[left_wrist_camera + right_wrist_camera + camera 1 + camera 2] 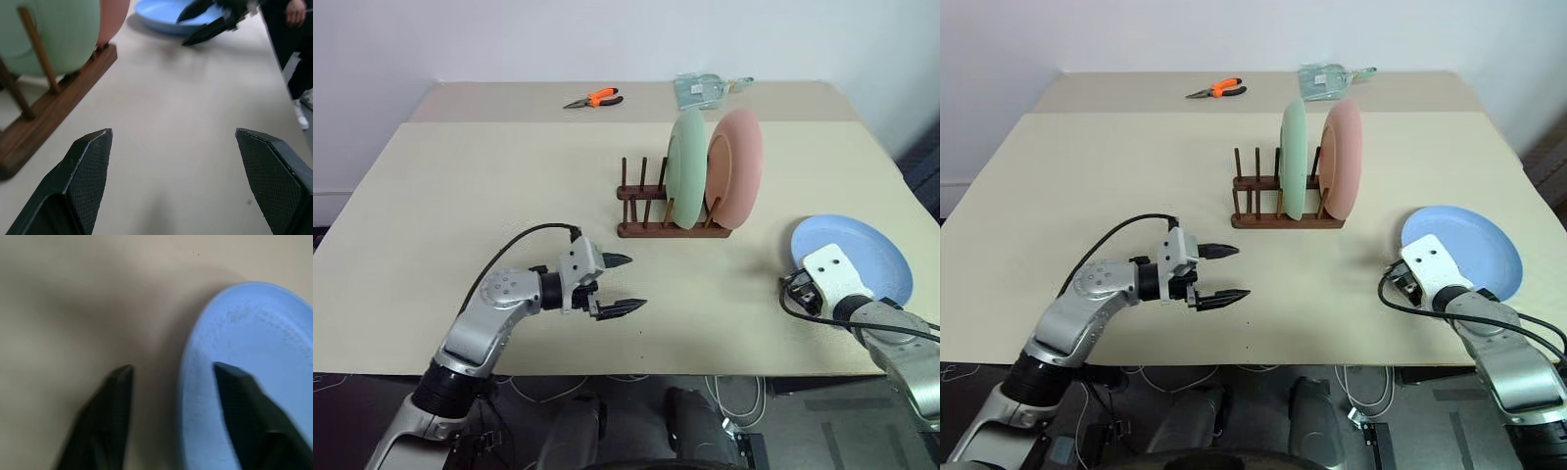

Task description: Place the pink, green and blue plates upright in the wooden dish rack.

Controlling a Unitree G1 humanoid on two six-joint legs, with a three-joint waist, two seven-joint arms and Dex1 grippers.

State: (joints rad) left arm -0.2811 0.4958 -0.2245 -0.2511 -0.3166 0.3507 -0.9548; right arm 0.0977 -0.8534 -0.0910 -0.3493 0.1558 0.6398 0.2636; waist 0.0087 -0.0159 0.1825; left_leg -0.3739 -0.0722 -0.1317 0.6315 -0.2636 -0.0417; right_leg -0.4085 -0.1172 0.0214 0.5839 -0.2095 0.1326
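Observation:
The wooden dish rack (651, 230) stands at the table's middle right. The green plate (685, 168) and the pink plate (739, 162) stand upright in its right half, green to the left of pink. The blue plate (867, 250) lies flat near the right front edge. My right gripper (172, 366) is low at the blue plate's near left rim. Its fingers are apart, one over the plate and one over the table beside it. My left gripper (634, 283) hovers open and empty in front of the rack, pointing right.
Orange-handled pliers (595, 98) and a clear packet (700, 90) lie at the table's far edge. The rack's left pegs (636, 186) stand bare. A person (288, 44) stands beyond the table's right side.

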